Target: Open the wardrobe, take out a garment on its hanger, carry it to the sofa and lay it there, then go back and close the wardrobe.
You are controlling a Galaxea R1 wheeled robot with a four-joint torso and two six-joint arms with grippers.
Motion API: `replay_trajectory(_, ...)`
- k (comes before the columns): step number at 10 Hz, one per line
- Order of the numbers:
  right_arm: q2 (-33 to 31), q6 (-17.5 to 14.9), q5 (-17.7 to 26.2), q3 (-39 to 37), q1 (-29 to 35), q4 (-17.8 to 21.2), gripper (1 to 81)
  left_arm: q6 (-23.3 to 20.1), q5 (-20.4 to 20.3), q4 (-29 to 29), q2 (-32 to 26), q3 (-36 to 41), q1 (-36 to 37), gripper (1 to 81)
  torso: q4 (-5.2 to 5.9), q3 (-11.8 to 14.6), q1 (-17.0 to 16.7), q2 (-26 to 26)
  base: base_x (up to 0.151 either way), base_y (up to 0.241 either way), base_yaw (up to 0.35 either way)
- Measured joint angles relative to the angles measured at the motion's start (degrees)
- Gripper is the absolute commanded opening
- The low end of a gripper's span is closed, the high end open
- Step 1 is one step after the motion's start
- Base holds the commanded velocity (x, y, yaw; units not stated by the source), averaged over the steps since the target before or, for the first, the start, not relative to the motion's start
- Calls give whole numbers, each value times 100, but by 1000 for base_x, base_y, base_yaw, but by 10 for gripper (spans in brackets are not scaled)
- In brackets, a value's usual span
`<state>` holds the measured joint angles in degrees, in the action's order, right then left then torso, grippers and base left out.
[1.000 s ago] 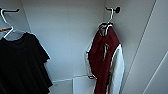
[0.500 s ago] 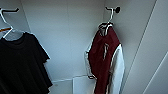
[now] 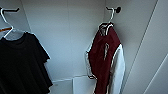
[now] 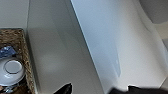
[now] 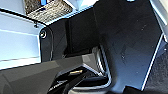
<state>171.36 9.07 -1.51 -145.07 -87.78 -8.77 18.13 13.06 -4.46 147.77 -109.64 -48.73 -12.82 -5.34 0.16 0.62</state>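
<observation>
Garment (image 3: 106, 58) first: in the head view the maroon jacket with its white sleeve is hanging inside the open wardrobe (image 3: 67, 37), toward the right of the compartment and close beside the right inner wall, its long axis running straight down from collar to hem. It is hanging from the white hanger (image 3: 110, 18), whose curved hook is sitting over a dark peg (image 3: 117, 10) high on that wall, so the likely place to take hold is lying up and to the right of the camera, and the left arm looks the nearer one. Well apart to the left, a black t-shirt (image 3: 21, 65) is hanging on its own white hanger and has nothing to do with the job. In the left wrist view the camera is looking along plain white panels, with a woven basket (image 4: 21, 45) holding a white plate (image 4: 11, 70) off to one side; dark tips of the left pincer (image 4: 97, 88) are just peeking in at the edge, wide apart, so it is released. In the right wrist view the robot's own dark plate and jointed bar are crowding the picture, with white panel behind, and that pincer is released too
</observation>
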Motion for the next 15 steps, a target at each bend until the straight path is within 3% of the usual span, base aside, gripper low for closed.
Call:
replay_trajectory(4, 2, 0, -2, 0, 2, 0, 811, 146, 34, 124, -169, 477, 678, 811, 0, 0, 0, -2, 0, 0, 0)
replay_trajectory(9, 2, 0, -5, -5, 5, 0, 811, 455, 555, 185, -315, 898, 1565, 811, 0, -2, 0, -2, 0, 0, 0)
replay_trajectory(15, 2, 2, -2, -5, 46, 0, 811, 926, 1313, 183, 580, 791, 2740, 811, 0, -5, 2, -4, 0, 0, 0)
